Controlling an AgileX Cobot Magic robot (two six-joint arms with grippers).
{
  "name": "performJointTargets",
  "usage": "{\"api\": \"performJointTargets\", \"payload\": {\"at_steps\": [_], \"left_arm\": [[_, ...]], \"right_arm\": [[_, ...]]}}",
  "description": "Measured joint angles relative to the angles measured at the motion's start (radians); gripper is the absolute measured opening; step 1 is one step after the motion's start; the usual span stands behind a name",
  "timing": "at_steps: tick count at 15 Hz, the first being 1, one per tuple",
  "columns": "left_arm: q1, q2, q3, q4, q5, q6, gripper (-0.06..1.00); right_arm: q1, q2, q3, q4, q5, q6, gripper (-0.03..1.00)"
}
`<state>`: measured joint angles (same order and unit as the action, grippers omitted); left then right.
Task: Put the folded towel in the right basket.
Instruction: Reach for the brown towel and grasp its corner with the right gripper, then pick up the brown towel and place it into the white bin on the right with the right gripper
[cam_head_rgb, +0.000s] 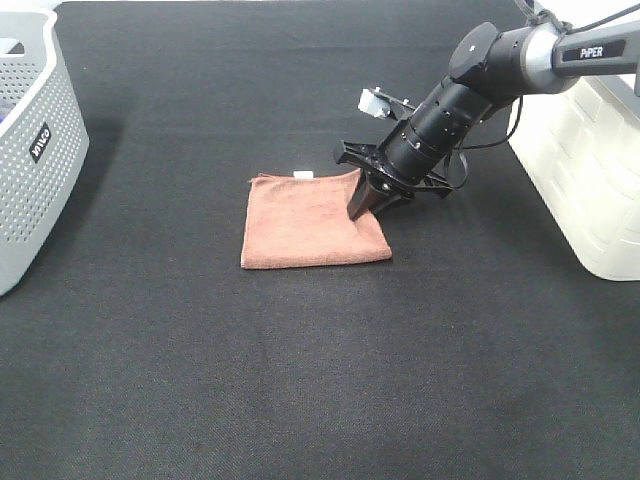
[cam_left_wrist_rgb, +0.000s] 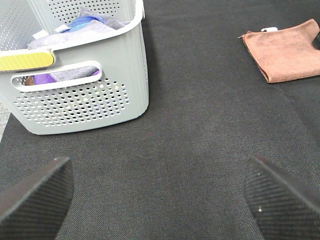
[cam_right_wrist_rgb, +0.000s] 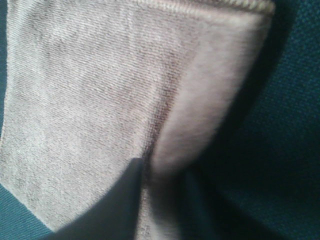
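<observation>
The right tool (cam_head_rgb: 358, 211) clamps a raised ridge of the brown, squarely folded towel (cam_head_rgb: 300, 230) near its edge.

You see the folded towel (cam_head_rgb: 300, 225), rust-brown and square, lying near the middle of the desk, with a white tag on its far edge and its right edge puckered up. The right basket (cam_head_rgb: 590, 190), cream-white and upright, stands at the desk's right edge.
</observation>
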<state>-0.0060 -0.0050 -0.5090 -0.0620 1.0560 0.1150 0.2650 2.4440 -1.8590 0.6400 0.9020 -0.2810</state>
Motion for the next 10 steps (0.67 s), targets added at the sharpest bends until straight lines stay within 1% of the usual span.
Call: {"api": "performJointTargets", "payload": {"at_steps": [1,2,4,6,8,10], "left_arm": [[0.0,0.0,0.0,0.0,0.0,0.0,0.87],[0.0,0.0,0.0,0.0,0.0,0.0,0.87],[0.0,0.0,0.0,0.0,0.0,0.0,0.87],[0.0,0.0,0.0,0.0,0.0,0.0,0.87],[0.0,0.0,0.0,0.0,0.0,0.0,0.87],[0.0,0.0,0.0,0.0,0.0,0.0,0.87]], "right_arm": [[0.0,0.0,0.0,0.0,0.0,0.0,0.03],[0.0,0.0,0.0,0.0,0.0,0.0,0.01],[0.0,0.0,0.0,-0.003,0.0,0.0,0.01],[0.0,-0.046,0.0,-0.018,0.003,-0.007,0.01],[0.0,-0.109,0.0,-0.043,0.03,-0.019,0.01],[0.0,-0.174,0.0,-0.089,0.058,-0.019,0.01]]}}
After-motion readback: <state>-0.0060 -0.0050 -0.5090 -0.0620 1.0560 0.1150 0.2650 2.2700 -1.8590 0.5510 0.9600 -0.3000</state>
